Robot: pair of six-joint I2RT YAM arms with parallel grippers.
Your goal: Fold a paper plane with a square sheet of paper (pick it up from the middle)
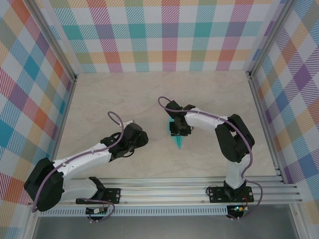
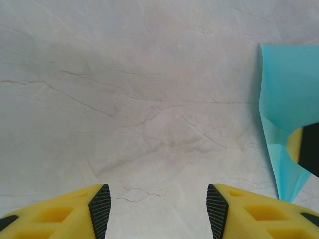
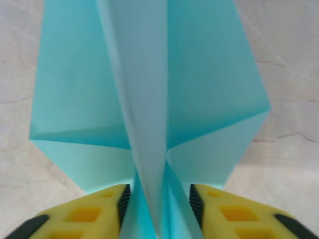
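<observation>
The cyan sheet of paper, folded into a pointed paper plane (image 1: 178, 140), lies at the table's middle with its tip toward the near edge. My right gripper (image 1: 178, 130) is over its back end. In the right wrist view the plane (image 3: 149, 99) has its raised centre fold standing between the yellow fingers, and the right gripper (image 3: 159, 204) is open, its pads apart from that fold. My left gripper (image 1: 144, 138) sits left of the plane. It (image 2: 158, 206) is open over bare table, with the plane (image 2: 289, 94) at the right edge.
The marble-look tabletop (image 1: 124, 99) is walled by checked panels (image 1: 164, 35) at the back and both sides. A metal rail (image 1: 189, 191) with the arm bases runs along the near edge. A yellow right-gripper finger (image 2: 304, 147) shows against the paper in the left wrist view.
</observation>
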